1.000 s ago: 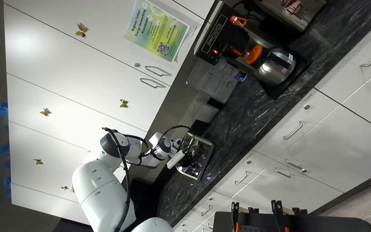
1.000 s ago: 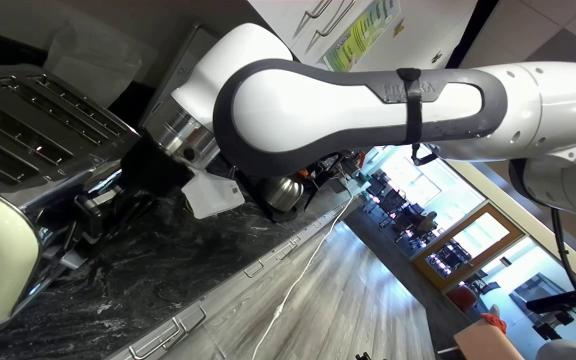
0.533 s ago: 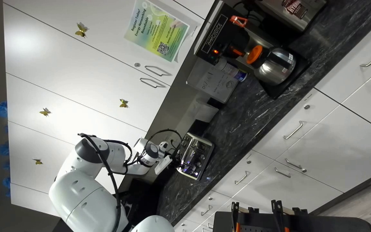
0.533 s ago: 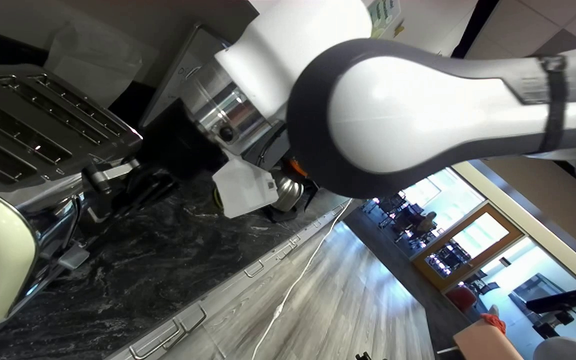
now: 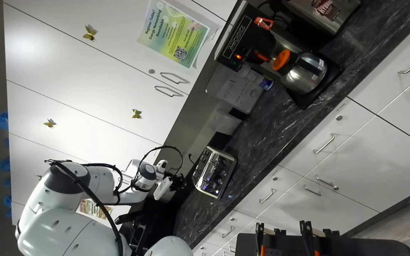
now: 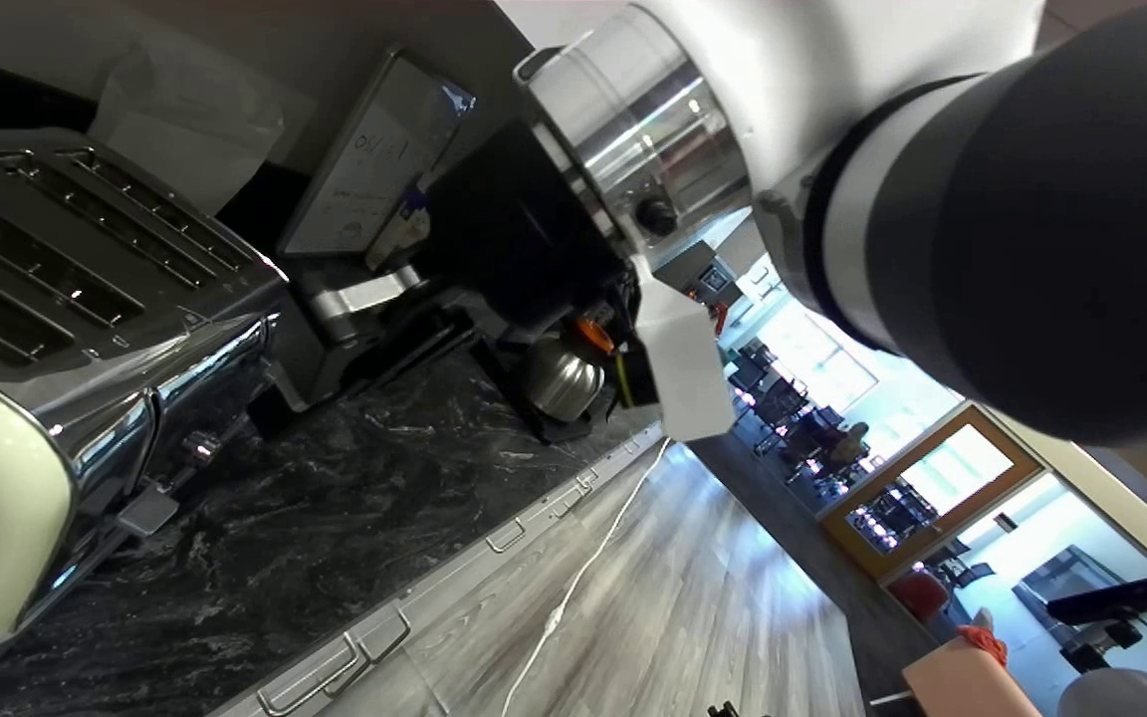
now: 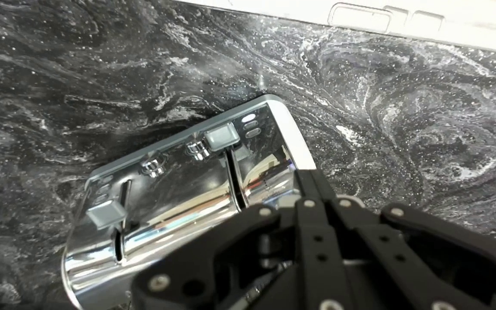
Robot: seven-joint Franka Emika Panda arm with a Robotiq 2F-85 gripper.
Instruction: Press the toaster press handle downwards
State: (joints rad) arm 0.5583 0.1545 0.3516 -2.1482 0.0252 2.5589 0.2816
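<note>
The toaster is shiny silver with cream ends and a dark slotted top. It shows in both exterior views (image 5: 210, 172) (image 6: 111, 398) and the wrist view (image 7: 179, 189). In the wrist view, a grey press handle (image 7: 222, 136) sits at the base-side end of its slot. Another grey handle (image 7: 106, 214) sits farther up its own slot. A low handle (image 6: 147, 511) also shows in an exterior view. My gripper (image 7: 317, 185) is shut and empty, its fingertips overlapping the toaster's cream edge in the wrist view. In an exterior view the gripper (image 5: 180, 182) is apart from the toaster.
The toaster stands on a dark marbled counter (image 5: 262, 142). A coffee maker (image 5: 242, 39) and a steel pot with an orange part (image 5: 304, 73) stand farther along. A whiteboard (image 5: 238, 90) leans at the wall. White upper cabinets (image 5: 84, 85) are near my arm.
My arm and gripper have drawn back from the toaster's front face, leftward in one view and rightward in the other. The toaster and the visible low handle have not moved.
</note>
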